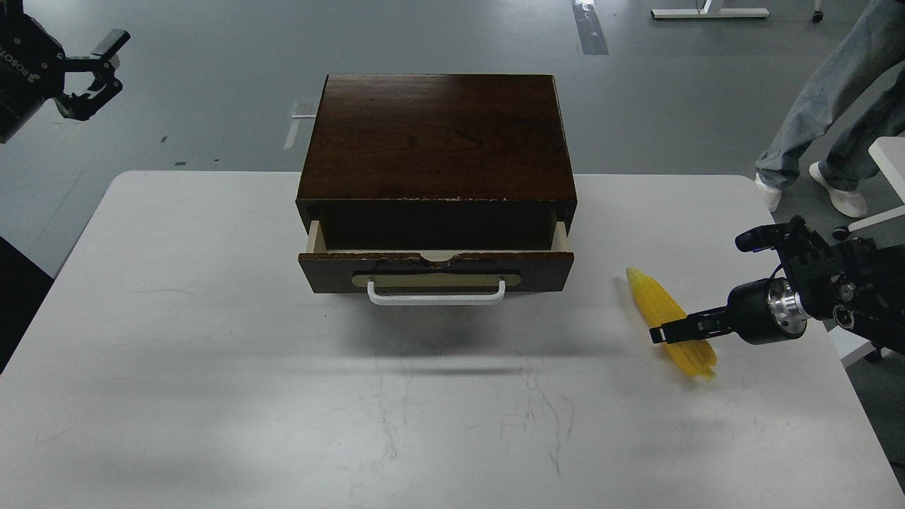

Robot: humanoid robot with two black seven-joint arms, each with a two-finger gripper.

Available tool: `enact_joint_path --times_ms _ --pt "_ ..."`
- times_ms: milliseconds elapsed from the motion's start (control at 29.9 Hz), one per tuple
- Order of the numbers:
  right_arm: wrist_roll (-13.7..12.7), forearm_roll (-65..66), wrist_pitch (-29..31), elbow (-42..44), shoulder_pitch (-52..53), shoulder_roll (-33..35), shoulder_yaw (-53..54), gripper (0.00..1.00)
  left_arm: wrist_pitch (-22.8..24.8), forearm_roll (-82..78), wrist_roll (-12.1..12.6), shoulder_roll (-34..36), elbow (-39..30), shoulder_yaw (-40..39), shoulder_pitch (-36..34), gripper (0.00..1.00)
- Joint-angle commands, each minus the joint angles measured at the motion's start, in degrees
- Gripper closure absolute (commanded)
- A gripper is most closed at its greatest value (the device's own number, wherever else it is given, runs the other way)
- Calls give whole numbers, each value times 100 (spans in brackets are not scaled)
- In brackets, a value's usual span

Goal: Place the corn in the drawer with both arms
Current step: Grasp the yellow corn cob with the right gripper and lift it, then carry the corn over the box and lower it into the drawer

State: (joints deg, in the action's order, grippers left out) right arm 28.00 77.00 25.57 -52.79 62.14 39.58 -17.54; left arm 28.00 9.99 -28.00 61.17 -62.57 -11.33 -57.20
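The yellow corn (663,305) lies on the white table (212,353), right of the cabinet, pale tip toward the back. My right gripper (666,332) comes in from the right, low over the cob's thick half. It is seen side-on as one thin dark bar, so I cannot tell whether its fingers hold the cob. The drawer (435,272) of the dark brown cabinet (437,138) is pulled out a little, white handle facing me, its inside dark. My left gripper (97,69) is open and empty, raised at the far left, well away from the cabinet.
A person's legs (824,106) stand on the floor beyond the table's right corner. A white piece of furniture (892,159) is at the right edge. The table's right edge runs close behind my right arm.
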Motion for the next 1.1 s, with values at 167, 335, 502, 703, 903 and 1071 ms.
enact_joint_path --times_ms 167,335,502,703,903,1071 --pt "0 0 0 -38 122 49 -12 99 0 3 0 0 0 0 -10 2" --pt "0 -9 0 -336 570 374 -12 99 0 3 0 0 0 -36 -19 2" --pt "0 -9 9 -845 1211 866 -21 99 0 3 0 9 0 -44 -19 2" --pt "0 8 35 -1233 1907 1166 -30 98 0 3 0 0 0 -44 -10 2" --pt "0 17 44 -1260 2951 754 -389 98 0 3 0 -9 8 -141 -10 2" --pt "0 0 44 -1225 4183 -117 -1154 98 0 3 0 -26 17 -141 -1 2"
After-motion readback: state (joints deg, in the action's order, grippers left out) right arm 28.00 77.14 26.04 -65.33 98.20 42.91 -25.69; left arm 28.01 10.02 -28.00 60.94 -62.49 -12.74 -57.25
